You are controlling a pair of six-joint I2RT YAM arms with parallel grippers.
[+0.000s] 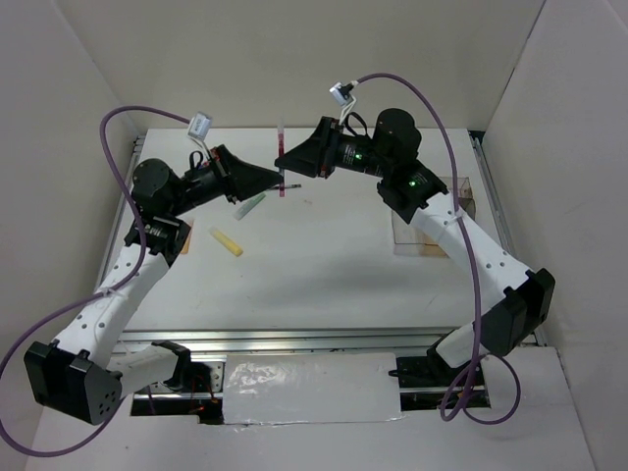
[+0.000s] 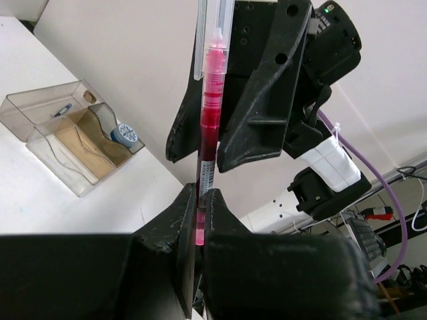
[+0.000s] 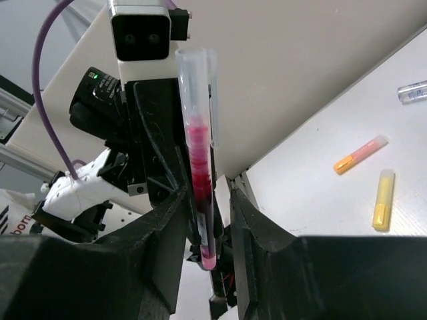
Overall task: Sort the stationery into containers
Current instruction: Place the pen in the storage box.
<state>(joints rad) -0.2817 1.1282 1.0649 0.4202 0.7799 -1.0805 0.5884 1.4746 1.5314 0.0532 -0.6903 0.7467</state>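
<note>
A thin red pen [image 1: 282,162] stands upright in mid-air above the far middle of the table. My left gripper [image 1: 278,181] is shut on its lower part; in the left wrist view the jaws [image 2: 203,197] pinch the red pen [image 2: 208,127]. My right gripper [image 1: 287,163] faces it from the right. In the right wrist view the pen [image 3: 200,187] stands between the right gripper's [image 3: 207,200] open jaws, close to the left finger, with a gap to the right finger. The clear compartment box [image 2: 67,140] holds a blue-white roll [image 2: 122,133].
A yellow marker [image 1: 227,241] and a green marker [image 1: 250,206] lie on the table under my left arm. An orange marker [image 3: 360,155], a yellow marker [image 3: 383,208] and a clear tube [image 3: 413,91] show in the right wrist view. The box [image 1: 461,191] sits partly under my right arm.
</note>
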